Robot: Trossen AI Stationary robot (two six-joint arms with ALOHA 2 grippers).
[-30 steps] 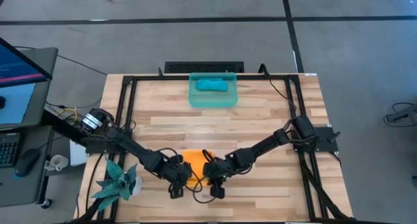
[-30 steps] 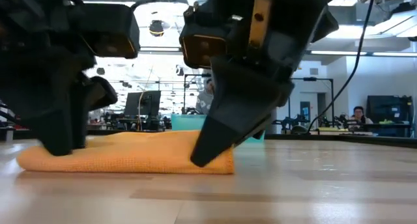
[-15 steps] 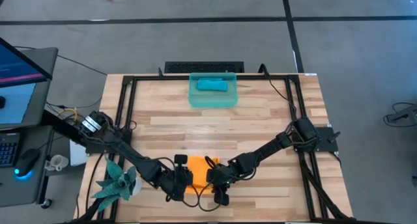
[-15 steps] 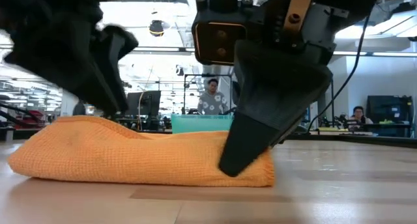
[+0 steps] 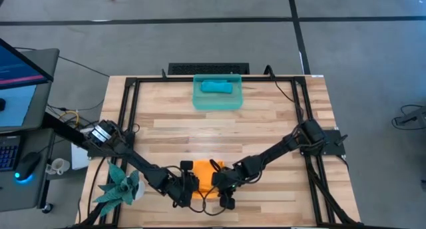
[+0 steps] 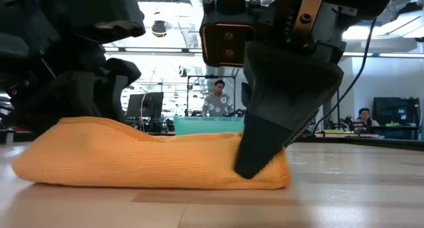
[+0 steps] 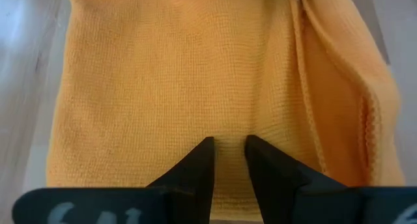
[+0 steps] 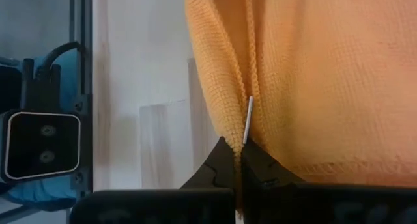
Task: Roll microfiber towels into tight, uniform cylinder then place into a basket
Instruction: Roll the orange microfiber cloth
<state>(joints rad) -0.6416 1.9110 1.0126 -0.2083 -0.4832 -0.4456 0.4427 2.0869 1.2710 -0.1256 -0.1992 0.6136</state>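
At the bright orange microfiber towel (image 5: 205,174) at the table's (image 5: 266,122) near edge, both claws work side by side. On the cloth's left side, the left claw (image 7: 227,152) has its fingers partly open over the orange cloth. The right claw (image 8: 236,155) is clamped tight on the towel's hemmed right edge. A rolled teal-blue microfiber towel (image 5: 217,87) lies inside the small translucent teal-green plastic basket (image 5: 217,102) at the far edge.
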